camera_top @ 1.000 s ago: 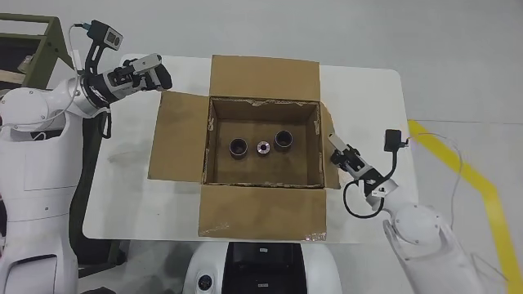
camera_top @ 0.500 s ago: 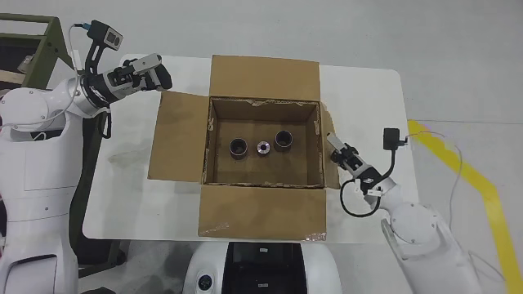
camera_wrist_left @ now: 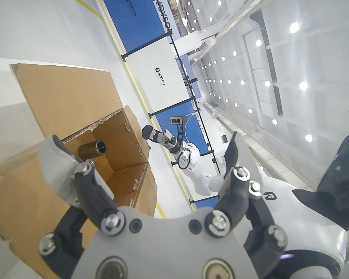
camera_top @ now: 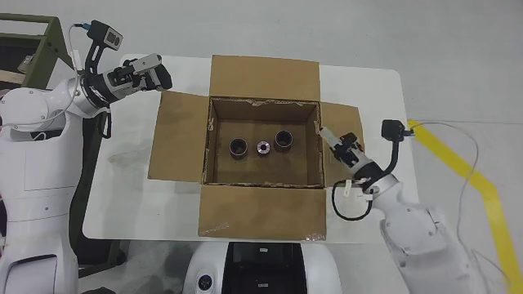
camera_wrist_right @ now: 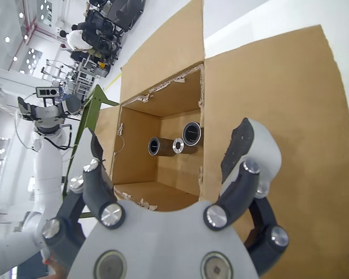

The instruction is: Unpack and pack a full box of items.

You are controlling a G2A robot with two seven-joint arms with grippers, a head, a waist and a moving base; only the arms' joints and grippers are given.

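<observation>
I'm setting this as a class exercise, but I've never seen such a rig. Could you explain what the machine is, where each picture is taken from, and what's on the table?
It is a two-armed robot working at a white table. The top view looks down from a camera above its arms. The other two pictures come from cameras on its wrists, so each shows that arm's own tool up close. On the table stands an open cardboard box, flaps folded out, with three short metal cylinders inside. The left tool hangs off the box's left side; the right tool is by its right wall. Both are open and hold nothing.
</observation>
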